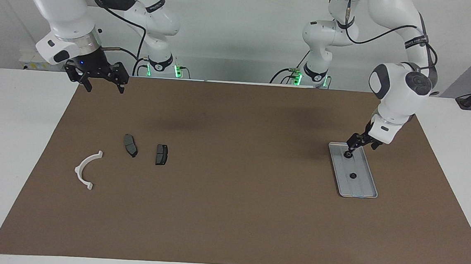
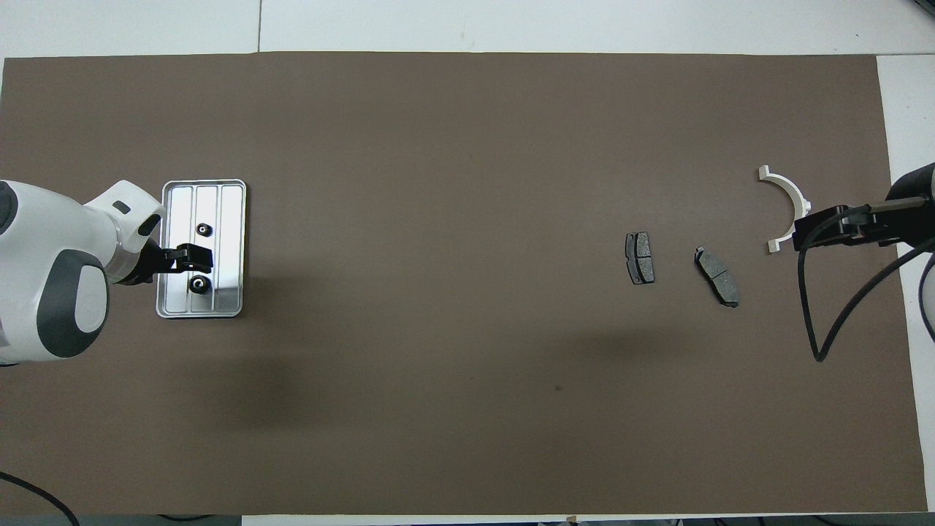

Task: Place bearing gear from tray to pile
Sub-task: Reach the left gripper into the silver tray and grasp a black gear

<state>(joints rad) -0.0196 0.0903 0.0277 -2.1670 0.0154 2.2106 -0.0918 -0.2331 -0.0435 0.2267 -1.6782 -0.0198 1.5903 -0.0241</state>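
The silver tray [image 1: 361, 189] [image 2: 231, 219] lies toward the left arm's end of the brown mat. Two small black bearing gears rest in it. One gear [image 1: 346, 155] [image 2: 197, 284] is nearer the robots, the other [image 1: 352, 176] [image 2: 205, 231] farther from them. My left gripper [image 1: 349, 148] [image 2: 196, 257] hangs open, low over the nearer gear, holding nothing. The pile lies toward the right arm's end: a white half-ring bracket [image 1: 87, 169] [image 2: 786, 204] and two dark pads [image 1: 131, 145] [image 1: 161, 154] [image 2: 640, 257] [image 2: 717, 276]. My right gripper [image 1: 105, 87] [image 2: 800, 228] waits open above the mat's edge.
The brown mat [image 1: 231, 198] covers most of the white table. A black cable [image 2: 825, 321] loops down from the right arm over the mat's end by the pile.
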